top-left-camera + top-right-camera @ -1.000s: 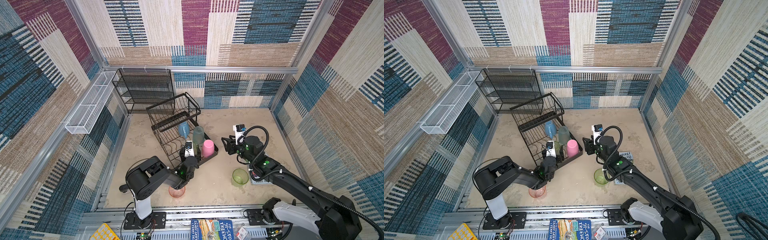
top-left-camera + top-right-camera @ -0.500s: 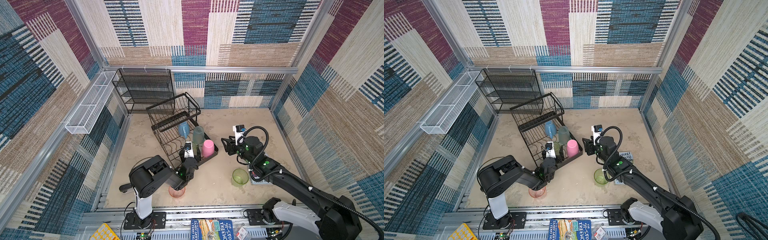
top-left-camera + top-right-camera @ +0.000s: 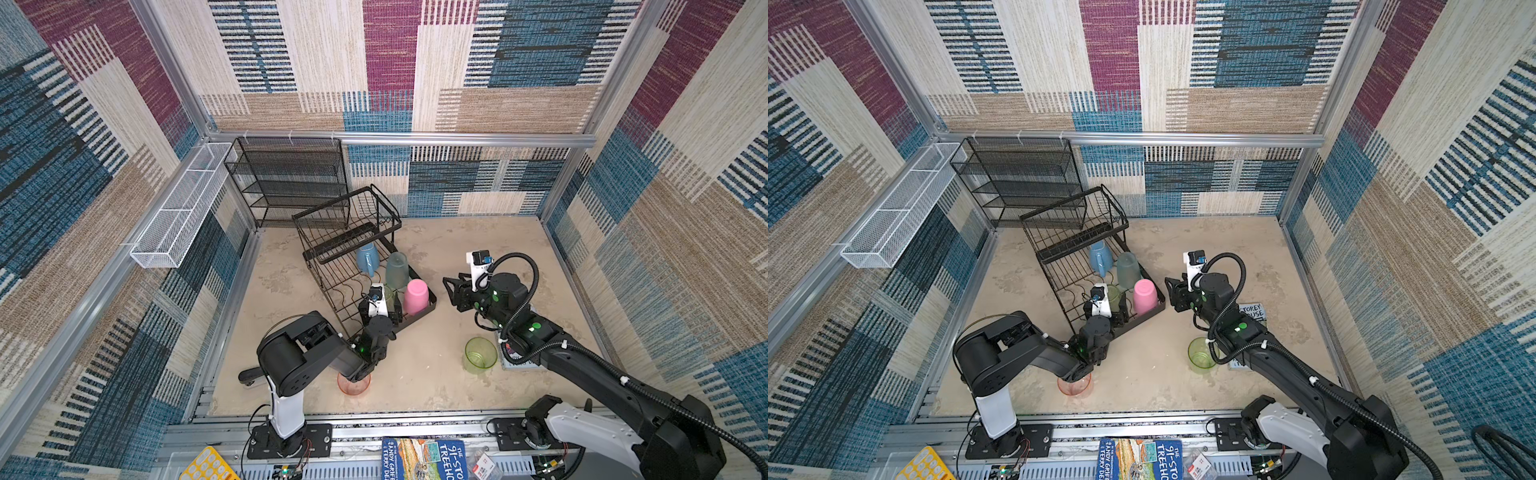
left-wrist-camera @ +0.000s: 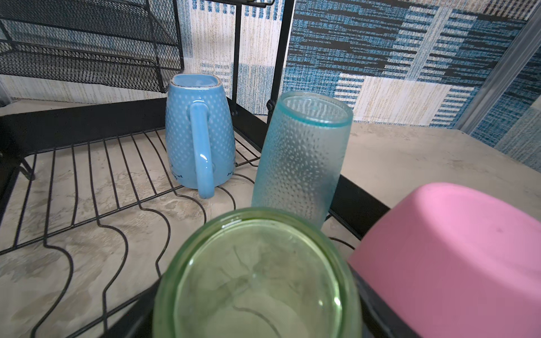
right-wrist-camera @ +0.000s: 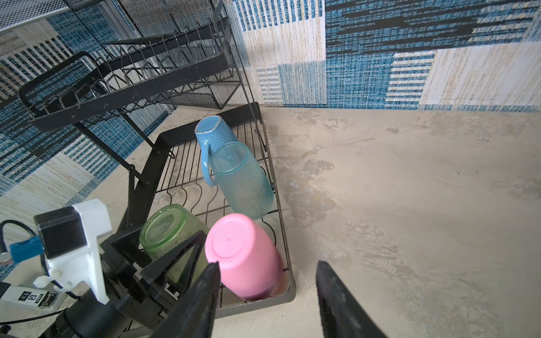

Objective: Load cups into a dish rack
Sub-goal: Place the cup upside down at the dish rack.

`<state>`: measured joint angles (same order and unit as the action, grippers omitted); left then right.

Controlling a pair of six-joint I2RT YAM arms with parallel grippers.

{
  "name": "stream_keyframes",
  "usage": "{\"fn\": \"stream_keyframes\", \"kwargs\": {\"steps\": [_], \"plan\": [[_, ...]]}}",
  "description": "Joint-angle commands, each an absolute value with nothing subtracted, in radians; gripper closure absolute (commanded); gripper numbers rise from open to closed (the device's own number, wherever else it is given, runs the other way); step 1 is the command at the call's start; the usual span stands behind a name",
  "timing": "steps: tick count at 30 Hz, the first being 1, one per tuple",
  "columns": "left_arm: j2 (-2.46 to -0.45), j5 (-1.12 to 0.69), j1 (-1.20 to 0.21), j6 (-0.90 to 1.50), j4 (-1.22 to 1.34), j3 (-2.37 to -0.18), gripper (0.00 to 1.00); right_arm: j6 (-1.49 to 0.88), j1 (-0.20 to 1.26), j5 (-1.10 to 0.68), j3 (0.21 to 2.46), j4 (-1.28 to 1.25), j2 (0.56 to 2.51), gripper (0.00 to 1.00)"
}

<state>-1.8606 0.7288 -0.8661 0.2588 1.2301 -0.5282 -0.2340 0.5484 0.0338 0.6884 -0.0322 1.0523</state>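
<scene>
The black wire dish rack stands mid-floor. Its lower tray holds a blue handled mug, a frosted teal cup and an opaque pink cup, all upside down. My left gripper is open around a translucent green cup, which rests inverted in the tray beside the pink cup. My right gripper hangs open and empty just right of the rack. A second green cup and a translucent pink cup stand upright on the floor; my left arm partly covers the pink one.
A black mesh shelf unit stands against the back wall behind the rack. A long white mesh trough hangs on the left wall. A book lies on the floor under my right arm. More books sit beyond the front rail.
My left arm's elbow has shifted slightly to the right while its gripper stays around the green cup in the tray. The right arm has hardly moved.
</scene>
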Motion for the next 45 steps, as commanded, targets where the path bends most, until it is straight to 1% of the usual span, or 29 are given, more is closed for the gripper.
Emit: {"fn": "stream_keyframes", "kwargs": {"steps": [1,15,19,26,34,40,45], "plan": [[-1.869,0.72,-0.865,0.257,1.257,-0.523,0.18,-0.244,0.548,0.029,0.699,-0.031,1.048,0.44],[-1.883,0.707,-0.867,0.218,1.329,-0.5,0.1,-0.247,0.548,0.027,0.697,-0.026,1.039,0.42],[-1.871,0.703,-0.871,0.189,1.348,-0.495,0.07,-0.247,0.548,0.031,0.704,-0.013,1.043,0.39],[-1.844,0.716,-0.885,0.148,1.356,-0.487,0.0,-0.258,0.548,0.034,0.727,0.031,1.06,0.35],[-1.811,0.738,-0.893,0.123,1.361,-0.468,0.0,-0.258,0.548,0.031,0.729,0.036,1.06,0.3],[-1.771,0.734,-0.894,0.109,1.346,-0.465,0.0,-0.26,0.548,0.038,0.748,0.071,1.061,0.3],[-1.725,0.719,-0.894,0.107,1.314,-0.463,0.0,-0.274,0.548,0.059,0.79,0.152,1.078,0.3]]}}
